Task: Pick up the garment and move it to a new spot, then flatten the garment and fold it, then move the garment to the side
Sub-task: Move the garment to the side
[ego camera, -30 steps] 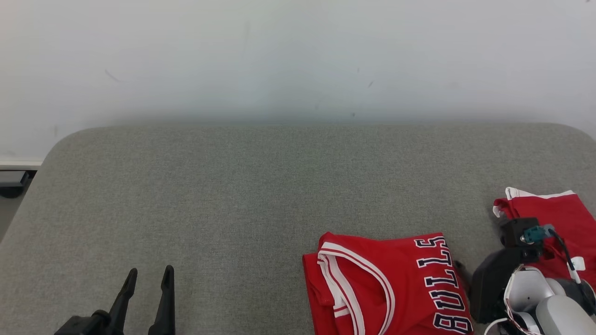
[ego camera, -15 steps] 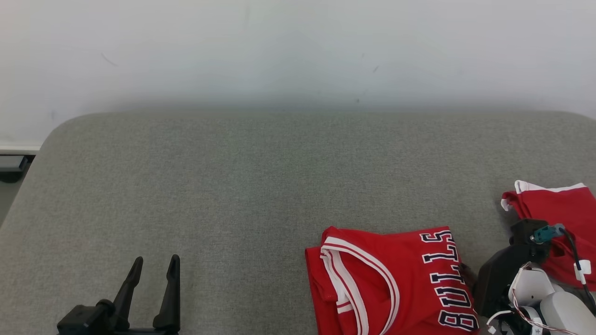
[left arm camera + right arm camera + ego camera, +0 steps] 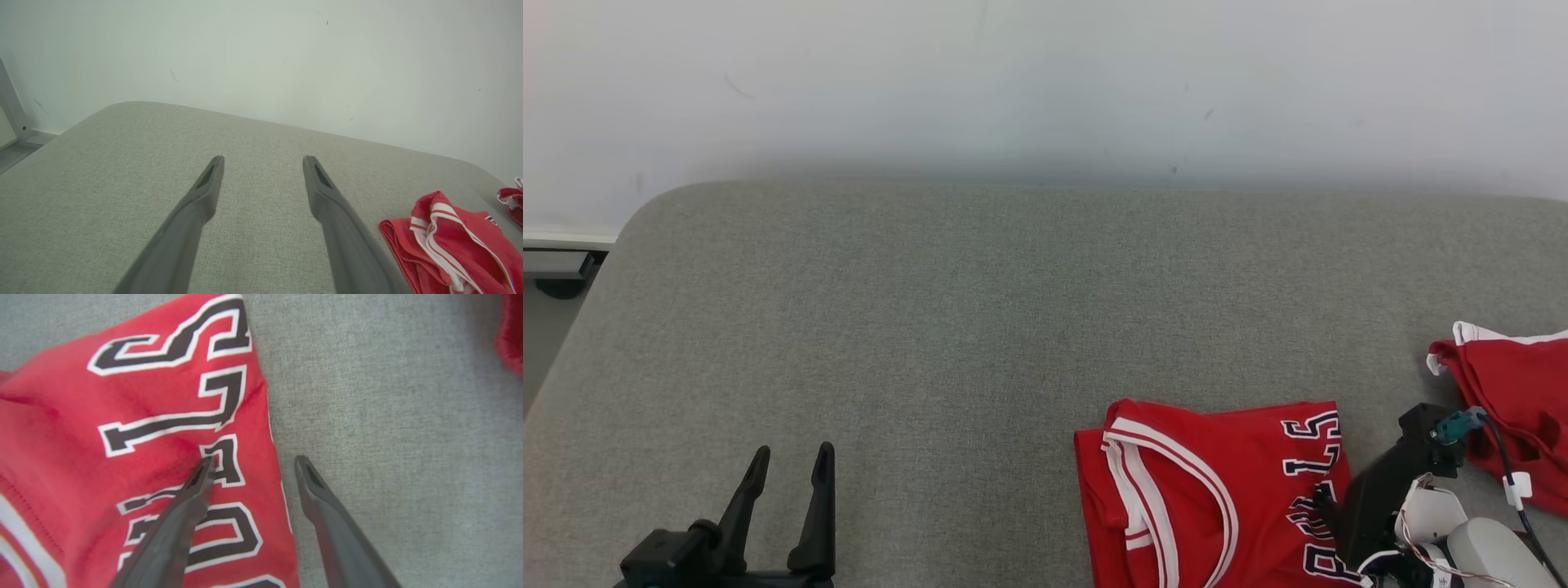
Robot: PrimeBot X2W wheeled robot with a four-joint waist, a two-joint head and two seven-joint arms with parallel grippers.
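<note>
Bench point(image 3: 931, 327): was grey fabric, rounded corners.
Wall point(image 3: 1045, 82): white, scuffed.
Your left gripper point(image 3: 792, 449): was spread.
Your right gripper point(image 3: 254, 459): spread, straddled jersey point(image 3: 122, 416) edge.

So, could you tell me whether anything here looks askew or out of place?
Only mildly: the folded red basketball jersey has uneven layers along its left edge, and a second red garment with white trim lies rumpled at the right edge of the grey fabric cushion.

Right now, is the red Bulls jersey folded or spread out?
Folded: the jersey lies as a compact block, doubled layers showing along one edge.
</note>
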